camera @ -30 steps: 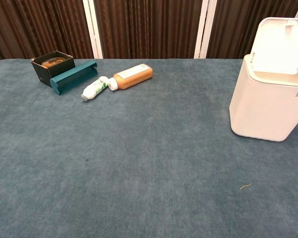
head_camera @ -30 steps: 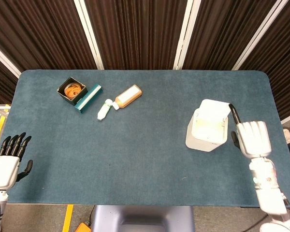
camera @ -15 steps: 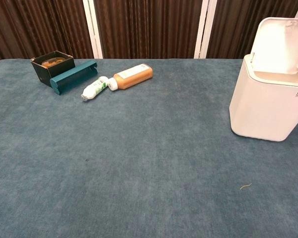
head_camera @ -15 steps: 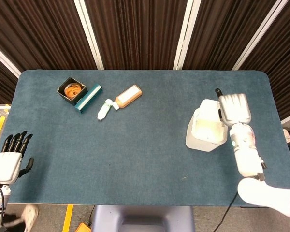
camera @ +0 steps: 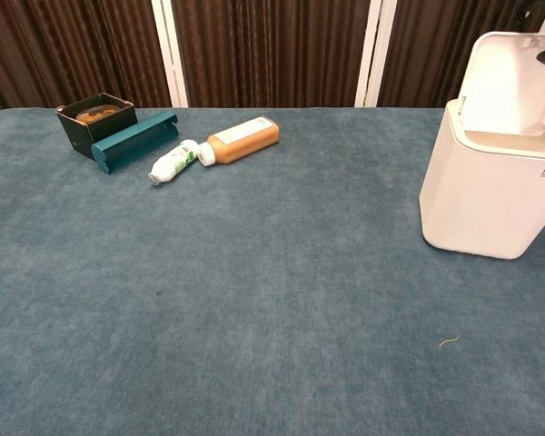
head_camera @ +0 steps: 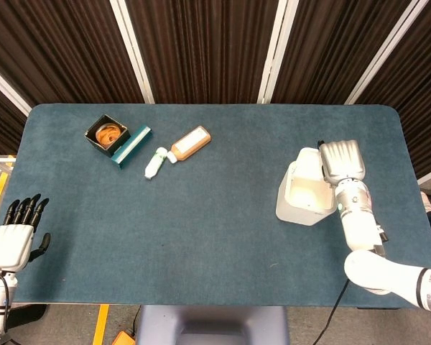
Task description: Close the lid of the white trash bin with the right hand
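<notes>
1 risk I'm weighing: my right hand (head_camera: 341, 160), flat and holding nothing, is hovering over the raised lid (camera: 513, 86); pushing off-centre could tip the bin (camera: 490, 195) beneath.

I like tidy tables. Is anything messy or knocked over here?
Two bottles lie tipped on their sides: a white one and an orange one. The bin's lid stands open. A small scrap lies on the table.

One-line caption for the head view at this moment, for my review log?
Right hand poised above the raised lid of the white trash bin; left hand idle at table edge.
</notes>
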